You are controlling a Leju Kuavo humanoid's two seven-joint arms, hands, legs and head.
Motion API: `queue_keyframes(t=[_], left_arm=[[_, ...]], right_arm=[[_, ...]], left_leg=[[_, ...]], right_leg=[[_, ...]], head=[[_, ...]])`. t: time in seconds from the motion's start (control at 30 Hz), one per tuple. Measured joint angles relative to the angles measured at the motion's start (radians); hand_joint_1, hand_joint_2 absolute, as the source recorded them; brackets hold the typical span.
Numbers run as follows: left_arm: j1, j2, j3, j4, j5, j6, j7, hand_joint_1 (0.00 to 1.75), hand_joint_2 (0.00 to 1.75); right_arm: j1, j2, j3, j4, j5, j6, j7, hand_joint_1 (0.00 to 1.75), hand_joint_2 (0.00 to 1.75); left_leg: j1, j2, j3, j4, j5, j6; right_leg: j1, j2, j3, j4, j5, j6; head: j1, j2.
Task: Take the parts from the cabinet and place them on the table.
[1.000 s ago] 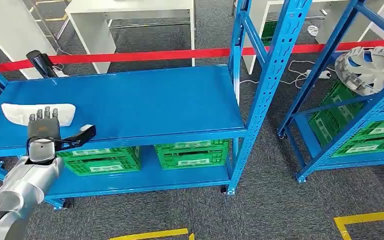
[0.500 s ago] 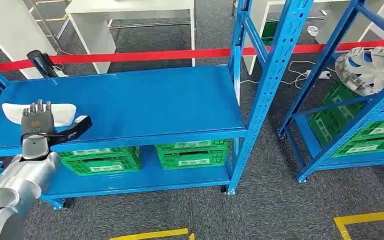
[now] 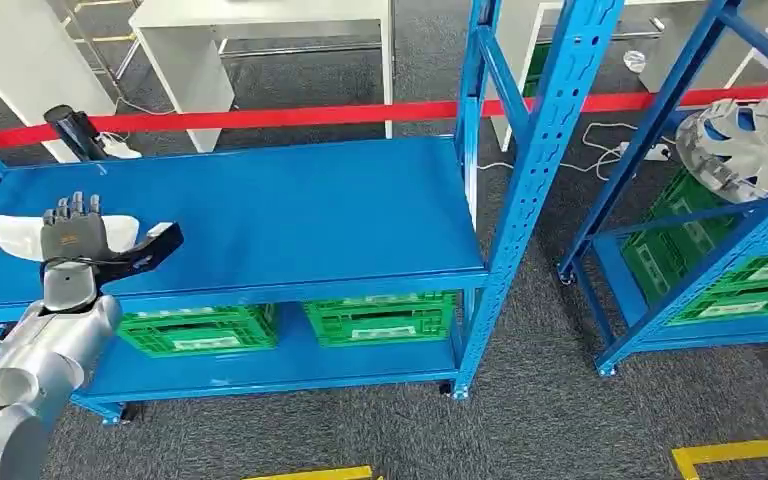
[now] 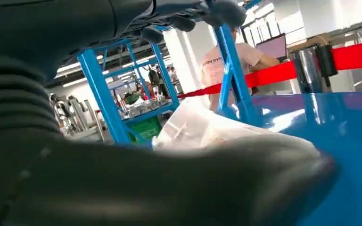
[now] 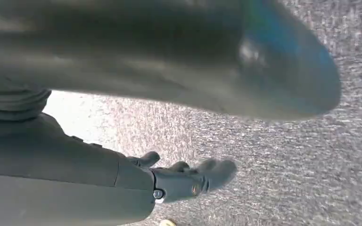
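Note:
A white plastic-wrapped part (image 3: 10, 232) lies at the left end of the blue rack's top shelf (image 3: 290, 210). My left hand (image 3: 78, 238) is spread over its right half, thumb sticking out to the right, holding nothing; whether it touches the wrap I cannot tell. In the left wrist view the crumpled white wrap (image 4: 202, 127) lies between the thumb and the fingers (image 4: 217, 9) of my left hand (image 4: 52, 70). My right hand (image 5: 122, 155) hangs over grey carpet with its fingers (image 5: 193, 181) loosely apart and nothing in it.
Two stacks of green crates (image 3: 200, 328) (image 3: 380, 315) stand on the lower shelf. A second blue rack (image 3: 700, 230) at the right carries a grey finned wheel (image 3: 750, 135) and more green crates. Red barrier tape (image 3: 290, 115), white tables (image 3: 260, 30) and a person (image 4: 226, 66) lie beyond.
My left hand has reached farther forward and a little left over the white part. The view itself has shifted slightly.

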Motion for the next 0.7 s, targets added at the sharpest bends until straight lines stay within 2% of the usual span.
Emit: queue_keyframes(t=[0.03,0.07,0.1,0.17,0.2,0.23,0.27,0.3,0.33,0.37,0.4,0.43,0.47,0.5,0.6,0.7], left_arm=[[-0.001,0.002,0.000,-0.001,0.000,0.000,0.000,0.00,0.00],[-0.002,0.002,0.001,-0.001,0.000,0.000,0.000,0.00,0.00],[-0.003,0.002,0.003,0.000,0.001,0.000,-0.002,0.00,0.00],[0.000,0.002,0.014,0.002,0.016,0.002,-0.008,0.00,0.00],[0.004,0.001,0.020,0.002,0.017,0.002,-0.009,0.00,0.00],[0.009,0.002,0.021,0.003,0.017,0.002,-0.009,0.00,0.00],[0.012,0.002,0.022,0.003,0.017,0.002,-0.013,0.00,0.00],[0.011,0.002,0.024,0.003,0.018,-0.006,-0.018,0.00,0.00],[0.008,0.005,0.029,0.003,0.018,-0.027,-0.024,0.00,0.00],[0.005,0.010,0.032,0.003,0.018,-0.057,-0.032,0.00,0.00],[0.001,0.018,0.034,0.003,0.016,-0.082,-0.042,0.00,0.00],[-0.004,0.021,0.037,0.003,0.007,-0.100,-0.055,0.00,0.00],[-0.004,0.024,0.037,0.003,-0.005,-0.117,-0.069,0.00,0.00],[-0.004,0.028,0.037,0.003,-0.021,-0.136,-0.081,0.00,0.00],[-0.004,0.042,0.036,0.003,-0.040,-0.157,-0.102,0.00,0.00],[-0.002,0.050,0.036,0.004,-0.043,-0.201,-0.129,0.00,0.00]], right_arm=[[-0.001,0.000,0.000,0.000,0.000,0.000,0.000,0.00,0.00],[-0.001,0.000,0.000,0.000,0.000,0.000,0.000,0.00,0.00],[-0.002,0.000,0.000,0.000,0.000,0.000,0.001,0.00,0.00],[-0.003,0.000,0.000,0.000,0.000,0.000,0.005,0.00,0.00],[-0.002,0.000,0.000,0.000,0.000,0.000,0.006,0.00,0.00],[-0.001,0.000,-0.001,0.000,0.000,0.000,0.006,0.00,0.00],[0.000,0.000,-0.001,0.000,0.000,0.000,0.006,0.00,0.00],[0.000,0.000,-0.001,0.000,0.000,0.000,0.006,0.00,0.00],[-0.001,0.000,-0.001,0.000,0.002,0.000,0.006,0.00,0.00],[-0.002,0.000,-0.001,0.000,0.004,0.001,0.004,0.00,0.00],[-0.003,0.001,-0.001,0.000,0.008,0.002,0.004,0.00,0.00],[-0.003,0.001,-0.001,0.000,0.010,0.003,0.005,0.00,0.00],[-0.001,-0.002,-0.001,0.000,0.010,0.005,0.007,0.00,0.00],[0.000,-0.003,-0.002,0.000,0.011,0.005,0.006,0.00,0.00],[-0.003,-0.003,-0.002,0.000,0.012,0.008,0.006,0.00,0.00],[-0.005,-0.005,-0.003,0.000,0.012,0.007,0.003,0.00,0.00]], left_leg=[[0.003,0.001,0.000,0.000,-0.006,-0.007],[0.002,0.003,-0.006,0.030,-0.014,-0.006],[0.000,0.004,-0.040,0.094,-0.039,-0.005],[-0.004,0.004,-0.148,0.270,-0.102,-0.004],[-0.004,0.004,-0.193,0.330,-0.108,-0.002],[-0.005,0.004,-0.214,0.339,-0.088,0.003],[-0.008,0.004,-0.213,0.304,-0.045,0.009],[-0.010,0.003,-0.193,0.232,0.016,0.017],[-0.014,0.003,-0.160,0.138,0.079,0.026],[-0.020,0.003,-0.139,0.061,0.113,0.036],[-0.026,0.003,-0.123,0.054,0.102,0.039],[-0.026,0.003,-0.115,0.034,0.092,0.036],[-0.021,0.001,-0.116,0.028,0.100,0.016],[-0.023,-0.002,-0.116,0.028,0.099,0.015],[-0.024,-0.004,-0.115,0.028,0.095,0.022],[-0.024,-0.005,-0.114,0.028,0.092,0.029]], right_leg=[[-0.003,0.000,0.008,-0.003,-0.004,-0.008],[-0.003,0.000,0.018,-0.005,-0.007,-0.014],[-0.002,0.000,0.025,-0.007,-0.010,-0.019],[0.002,0.000,0.035,-0.009,-0.018,-0.027],[0.004,0.001,0.040,-0.009,-0.023,-0.029],[0.006,0.002,0.047,-0.009,-0.028,-0.029],[0.008,0.004,0.055,-0.009,-0.034,-0.029],[0.009,0.005,0.065,-0.009,-0.041,-0.029],[0.010,0.006,0.076,-0.010,-0.047,-0.028],[0.010,0.007,0.082,-0.012,-0.054,-0.026],[0.016,0.010,0.082,-0.010,-0.057,-0.020],[0.014,0.012,0.078,-0.011,-0.055,-0.015],[0.020,0.010,0.076,-0.007,-0.055,-0.019],[0.016,0.008,0.079,-0.014,-0.054,-0.021],[0.017,0.006,0.087,-0.027,-0.054,-0.020],[0.017,0.005,0.093,-0.035,-0.052,-0.015]], head=[[-0.001,0.000],[-0.004,0.000],[-0.006,0.000],[-0.007,0.000],[-0.007,0.000],[-0.007,0.000],[-0.007,0.000],[-0.008,0.000],[-0.008,0.000],[-0.007,0.000],[-0.007,0.000],[-0.009,0.000],[-0.006,0.000],[-0.008,0.000],[-0.007,0.000],[-0.007,0.000]])
